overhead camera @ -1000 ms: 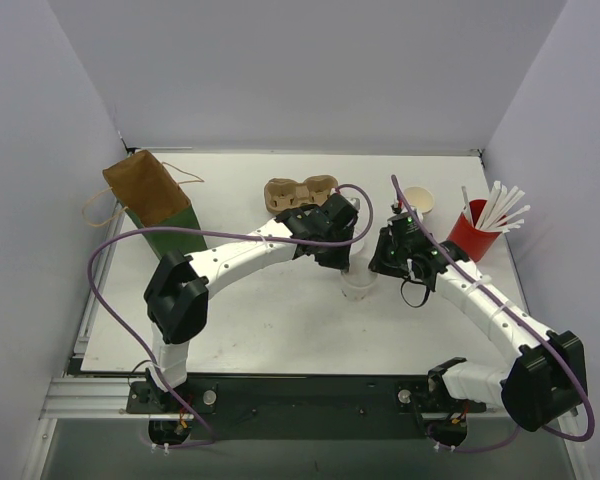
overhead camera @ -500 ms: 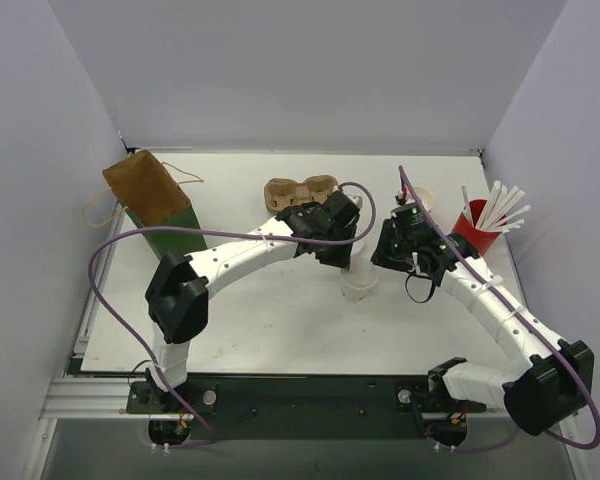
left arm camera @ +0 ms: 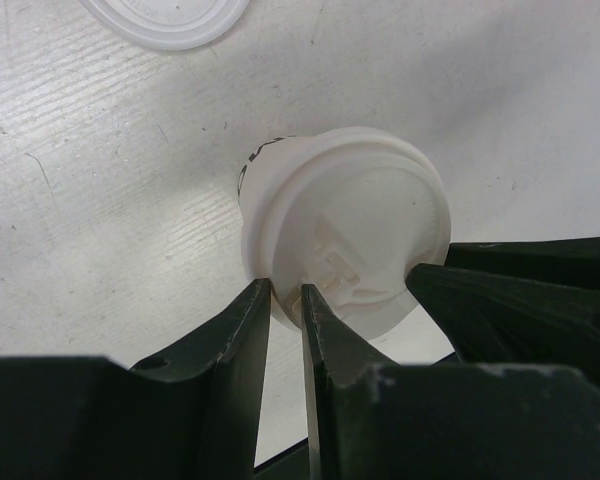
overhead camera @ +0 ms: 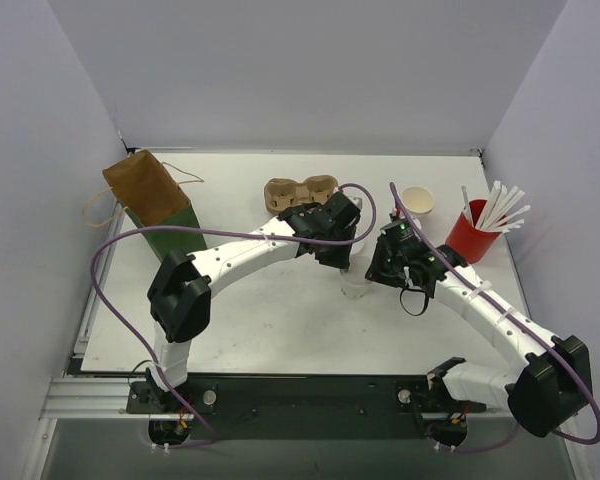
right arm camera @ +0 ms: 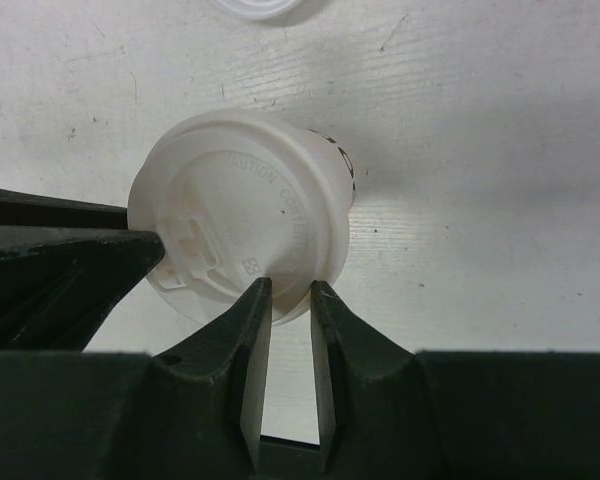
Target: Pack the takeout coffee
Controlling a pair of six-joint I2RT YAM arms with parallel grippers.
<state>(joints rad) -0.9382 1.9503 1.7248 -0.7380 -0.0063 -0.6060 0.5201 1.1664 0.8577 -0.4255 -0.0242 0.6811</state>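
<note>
A lidded cup [overhead camera: 356,283] stands mid-table, between the two grippers. The left gripper [left arm camera: 285,305] is narrowed on the lid [left arm camera: 365,240], pinching its near rim between its fingers [left arm camera: 242,330]. The right gripper [right arm camera: 290,300] does likewise from the right, its fingers [right arm camera: 255,320] nipping the lid's edge. A second, open cup [overhead camera: 417,200] stands far right, near the red cup [overhead camera: 471,235]. A loose lid [left arm camera: 170,15] lies just beyond the lidded cup.

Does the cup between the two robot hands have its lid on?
Yes. A white lid covers the cup; both wrist views show its raised rim and sip tab.
</note>
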